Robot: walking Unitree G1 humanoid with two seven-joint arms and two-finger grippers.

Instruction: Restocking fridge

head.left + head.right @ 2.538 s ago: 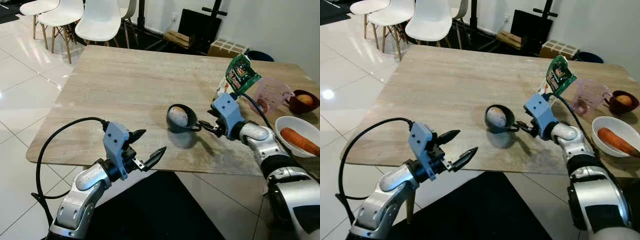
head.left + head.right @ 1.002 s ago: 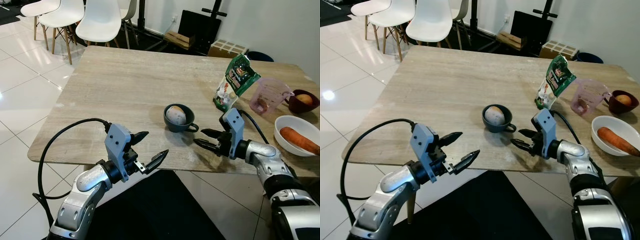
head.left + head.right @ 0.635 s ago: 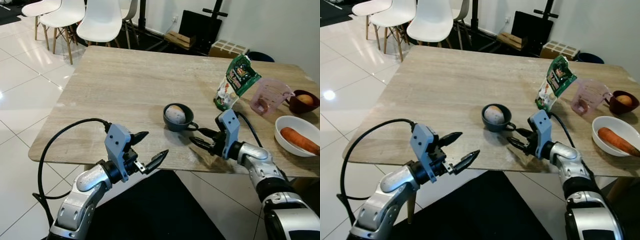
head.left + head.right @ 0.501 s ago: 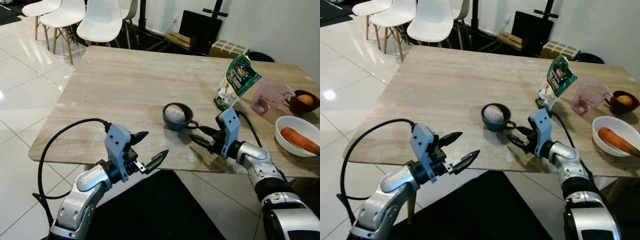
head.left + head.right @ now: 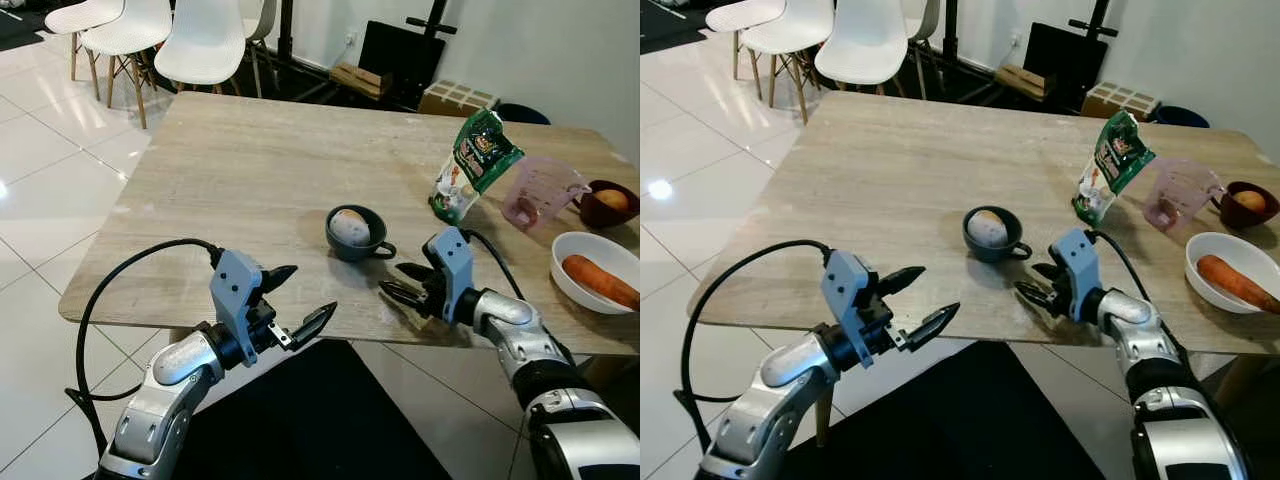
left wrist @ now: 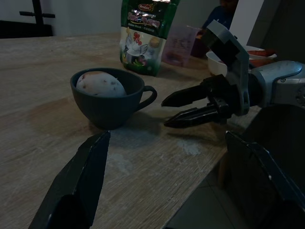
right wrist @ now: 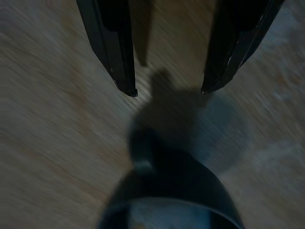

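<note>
While the right gripper had been holding the cup by its handle a couple of seconds earlier, by now it had let go and backed off, fingers spread wide and pointing at the handle from just short of it. The cup with the potato in it sat on the table, a bit beyond those fingertips, nothing touching it. From the right wrist view the two black fingers framed the handle, blurry, so I'd guess the arm was lining up for another grab rather than giving up. That means the cup hadn't started toward any fridge yet.

The left gripper hung off the near table edge, fingers wide too, empty, same as before.

Surface was a pale wood-look tabletop. Past the right fingers stood a green snack bag, a pink measuring jug, a white bowl with a carrot and a dark bowl. White chairs and glossy floor tiles behind.
</note>
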